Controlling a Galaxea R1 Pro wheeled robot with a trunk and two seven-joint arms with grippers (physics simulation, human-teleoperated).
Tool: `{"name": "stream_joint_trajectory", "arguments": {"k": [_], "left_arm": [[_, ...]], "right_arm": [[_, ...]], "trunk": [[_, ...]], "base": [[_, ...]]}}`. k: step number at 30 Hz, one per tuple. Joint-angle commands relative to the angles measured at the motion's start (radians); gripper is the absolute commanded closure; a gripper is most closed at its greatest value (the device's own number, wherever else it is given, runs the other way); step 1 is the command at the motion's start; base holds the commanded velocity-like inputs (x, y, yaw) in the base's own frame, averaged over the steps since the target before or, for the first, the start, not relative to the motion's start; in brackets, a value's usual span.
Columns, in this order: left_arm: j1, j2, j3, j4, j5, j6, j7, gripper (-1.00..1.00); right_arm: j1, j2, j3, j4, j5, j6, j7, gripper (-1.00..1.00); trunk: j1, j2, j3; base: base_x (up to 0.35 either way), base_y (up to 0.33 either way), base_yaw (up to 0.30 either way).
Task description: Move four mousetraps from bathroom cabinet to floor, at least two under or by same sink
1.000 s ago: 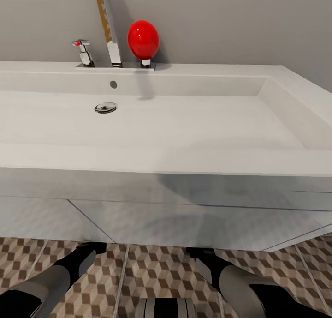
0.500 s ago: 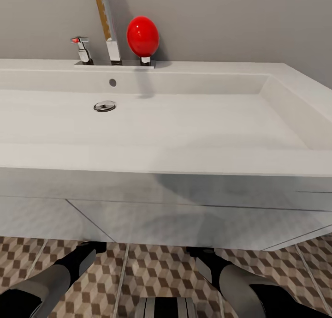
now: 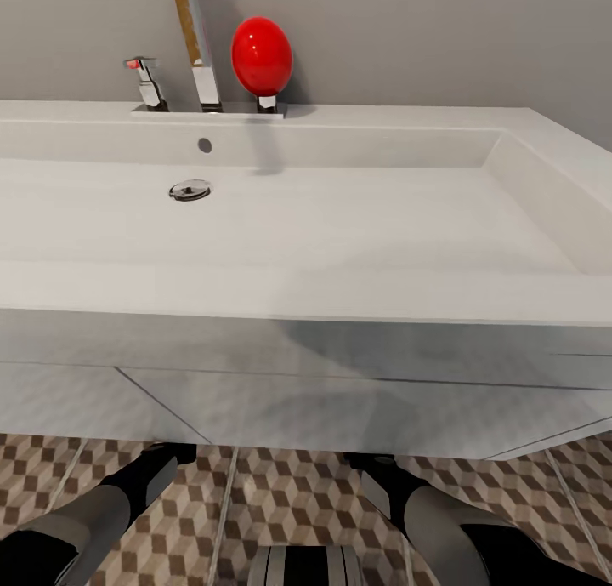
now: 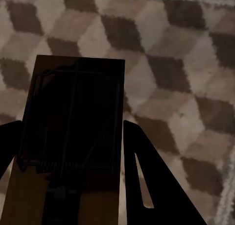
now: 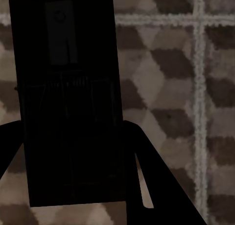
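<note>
Tool states: your left tool (image 4: pixel 68 186) grips one mousetrap (image 4: pixel 73 137), your right tool (image 5: pixel 68 186) another mousetrap (image 5: pixel 66 102), both over bathroom floor (image 4: pixel 186 87) tiles.

Bright even head view, dim, grainy, shadowed wrist views

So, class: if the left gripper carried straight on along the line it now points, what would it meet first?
Most likely the brown, beige and cream cube-patterned tiled bathroom floor. The left gripper, shut on a flat tan wooden mousetrap, points down at it, so the trap's front edge would probably touch first. How near is unclear.
</note>
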Motion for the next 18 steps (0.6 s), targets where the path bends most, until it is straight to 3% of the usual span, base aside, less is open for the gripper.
{"name": "stream_joint_trajectory", "arguments": {"k": [1,8,18], "left_arm": [[0.000,0.001,-0.008,-0.003,0.006,0.007,0.006,1.00],[0.000,0.001,-0.008,-0.003,0.006,0.007,0.001,1.00],[0.000,0.001,-0.008,-0.003,0.006,0.007,-0.015,1.00]], "right_arm": [[-0.001,0.000,-0.006,-0.028,0.006,0.000,-0.003,1.00],[-0.001,0.000,-0.006,-0.028,0.006,0.000,-0.003,1.00],[-0.001,0.000,-0.006,-0.028,0.006,0.000,-0.003,1.00]], "trunk": [[0.000,0.000,0.000],[0.002,-0.001,-0.016],[0.002,-0.001,-0.016]], "base": [[0.000,0.000,0.000],[0.000,0.000,0.000],[0.000,0.000,0.000]]}}
